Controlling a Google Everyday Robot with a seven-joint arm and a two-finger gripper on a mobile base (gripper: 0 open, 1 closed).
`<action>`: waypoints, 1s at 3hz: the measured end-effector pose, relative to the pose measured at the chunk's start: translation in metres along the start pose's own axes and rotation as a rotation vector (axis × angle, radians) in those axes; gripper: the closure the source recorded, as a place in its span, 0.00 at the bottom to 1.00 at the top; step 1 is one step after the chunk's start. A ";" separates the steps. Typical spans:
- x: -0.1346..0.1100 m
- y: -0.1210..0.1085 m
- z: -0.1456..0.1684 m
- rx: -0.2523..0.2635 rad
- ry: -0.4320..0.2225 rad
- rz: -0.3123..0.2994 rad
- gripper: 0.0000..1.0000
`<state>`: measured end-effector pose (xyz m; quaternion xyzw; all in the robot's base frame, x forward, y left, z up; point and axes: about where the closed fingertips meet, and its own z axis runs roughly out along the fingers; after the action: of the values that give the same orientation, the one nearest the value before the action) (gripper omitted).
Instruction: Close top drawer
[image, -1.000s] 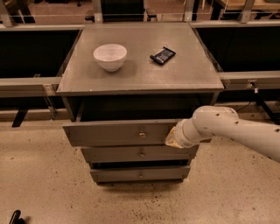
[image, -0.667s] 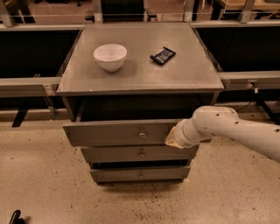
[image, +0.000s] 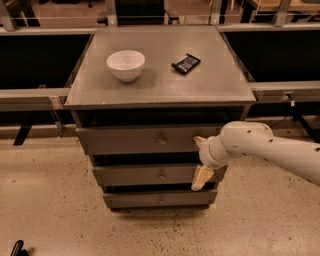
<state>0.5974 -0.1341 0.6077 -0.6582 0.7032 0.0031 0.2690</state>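
Speckled beige floor (image: 45, 200), grey metal rails (image: 30, 94) either side, dark recesses (image: 35, 55) behind, warm light

Dim, warm overhead light; soft sheen on the grey metal-look cabinet top (image: 160, 85), black shadow beneath; pale cream two-finger gripper (image: 201, 159) lit at centre right.

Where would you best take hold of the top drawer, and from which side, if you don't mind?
The small round knob centred on the flat front of the top drawer, approached from the front: nothing else protrudes. The end effector sits at the front's right end.
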 end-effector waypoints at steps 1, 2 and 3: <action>0.000 0.000 0.000 0.000 0.000 0.000 0.00; -0.002 0.006 -0.007 -0.004 -0.032 -0.023 0.00; -0.007 0.025 -0.037 -0.002 -0.127 -0.073 0.00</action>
<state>0.5600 -0.1375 0.6332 -0.6823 0.6601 0.0358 0.3121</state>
